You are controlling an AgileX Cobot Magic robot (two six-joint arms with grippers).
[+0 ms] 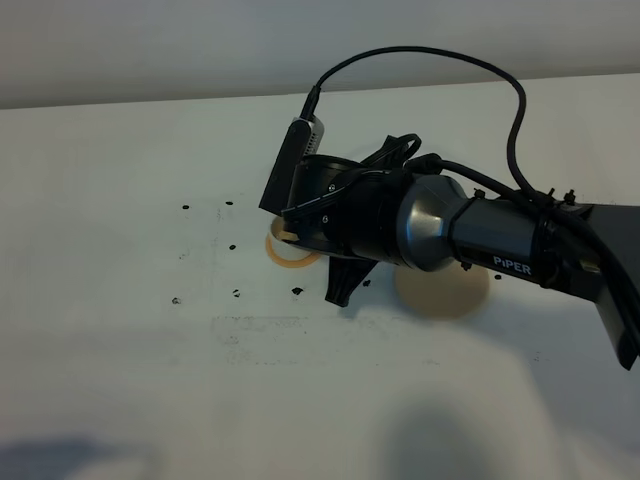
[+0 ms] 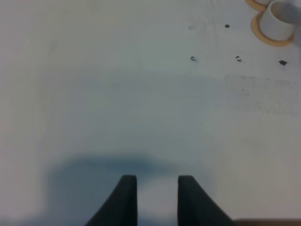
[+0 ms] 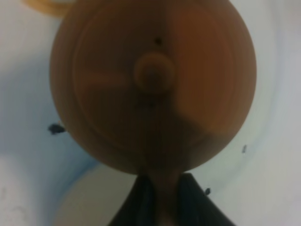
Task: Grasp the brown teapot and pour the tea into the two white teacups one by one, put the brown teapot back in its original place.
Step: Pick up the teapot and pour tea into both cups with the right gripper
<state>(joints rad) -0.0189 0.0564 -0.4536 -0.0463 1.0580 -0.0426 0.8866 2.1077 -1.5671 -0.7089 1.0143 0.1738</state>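
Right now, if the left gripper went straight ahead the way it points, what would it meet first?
Probably only bare table. The left gripper holds nothing, and the white cup on its orange coaster sits well off to one side of that line.

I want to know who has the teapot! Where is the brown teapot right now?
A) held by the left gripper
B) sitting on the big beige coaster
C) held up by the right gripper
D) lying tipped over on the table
C: in the right wrist view the right gripper pinches the handle of the brown teapot, while the big beige coaster lies bare.

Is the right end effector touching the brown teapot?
Touching. In the right wrist view, the right end effector has its two dark fingers closed on the handle of the brown teapot.
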